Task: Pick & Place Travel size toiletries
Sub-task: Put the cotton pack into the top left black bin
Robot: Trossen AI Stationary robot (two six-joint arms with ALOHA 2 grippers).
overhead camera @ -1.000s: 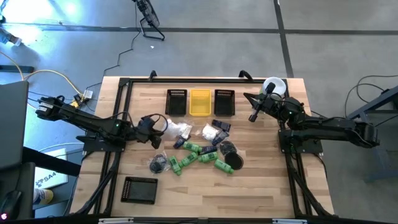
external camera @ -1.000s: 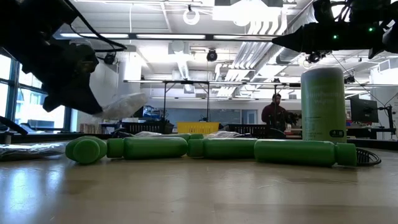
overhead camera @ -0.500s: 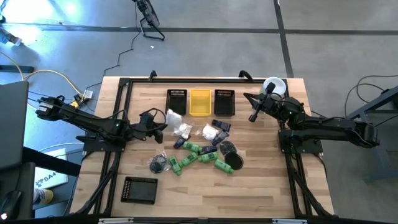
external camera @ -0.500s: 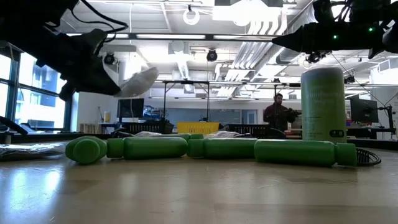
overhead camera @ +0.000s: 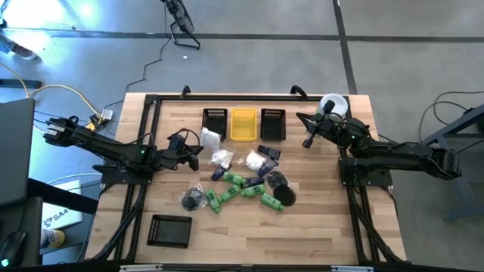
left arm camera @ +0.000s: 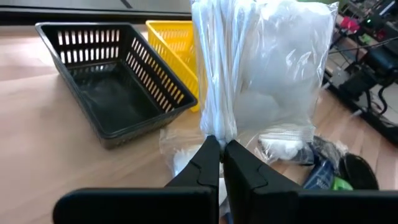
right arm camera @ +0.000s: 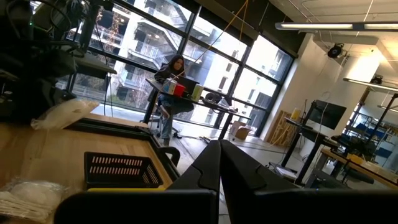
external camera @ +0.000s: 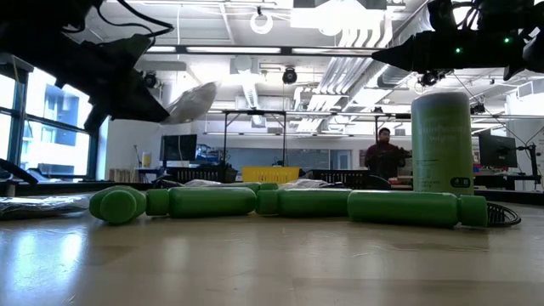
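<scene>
Left gripper (overhead camera: pixel 198 148) is at the centre-left of the high view, its fingers pressed together on a white crinkly packet (overhead camera: pixel 209 137) that sits just below the left black bin (overhead camera: pixel 215 123). To the right of this bin stand the yellow bin (overhead camera: pixel 243 124) and a second black bin (overhead camera: pixel 272 124). Below them, in the middle of the frame, the other toiletries lie in a loose group: more white packets (overhead camera: pixel 221 157), green bottles (overhead camera: pixel 240 189), several dark blue tubes (overhead camera: pixel 269 152) and black round pieces (overhead camera: pixel 281 189). A third black bin (overhead camera: pixel 169 230) lies at the lower left. The right gripper (overhead camera: pixel 308 141) is at the upper right, beside the big cylinder with the white lid (overhead camera: pixel 333 104), well apart from the group.

The low view shows what the high view cannot: the packet (external camera: pixel 191 99) hangs in the air at the upper left, clearly above the table (external camera: pixel 272 263), held by the left gripper (external camera: pixel 157 109). The green bottles (external camera: pixel 280 203) lie in a row across the middle, and the pale-green cylinder (external camera: pixel 442 140) stands upright at the right. A person (external camera: pixel 383 155) is far behind.

The left wrist view gives the grip itself: the two fingers (left arm camera: pixel 208 163) are closed on the lower edge of the clear packet (left arm camera: pixel 261 68), which holds white sticks and pads. Behind it are a black bin (left arm camera: pixel 115 81) and the yellow bin (left arm camera: pixel 171 40).

The right wrist view shows the right fingers (right arm camera: pixel 208 171) pressed together with nothing between them, a black bin (right arm camera: pixel 121 168) at the lower left, and a seated person (right arm camera: pixel 171 74) by the windows.
</scene>
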